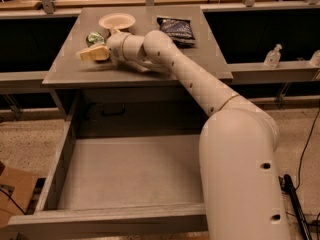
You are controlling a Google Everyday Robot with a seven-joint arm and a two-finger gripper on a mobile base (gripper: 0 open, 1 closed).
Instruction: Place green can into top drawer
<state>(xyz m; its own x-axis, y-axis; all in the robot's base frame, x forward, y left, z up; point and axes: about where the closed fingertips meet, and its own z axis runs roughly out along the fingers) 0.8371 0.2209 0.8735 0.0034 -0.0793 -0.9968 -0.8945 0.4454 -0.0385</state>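
Note:
The green can (pixel 94 37) lies on the grey cabinet top (pixel 150 69) at the back left, just in front of the white bowl. Only its far end shows; the rest is hidden behind my gripper. My gripper (pixel 91 54) reaches across the cabinet top from the right and sits right against the near side of the can. The top drawer (pixel 130 174) is pulled wide open below the cabinet top, and its flat grey bottom is bare.
A shallow white bowl (pixel 116 20) and a dark blue snack bag (pixel 176 28) lie at the back of the cabinet top. A clear bottle (pixel 272 57) stands on a shelf at right. A cardboard box (pixel 12 194) sits on the floor at left.

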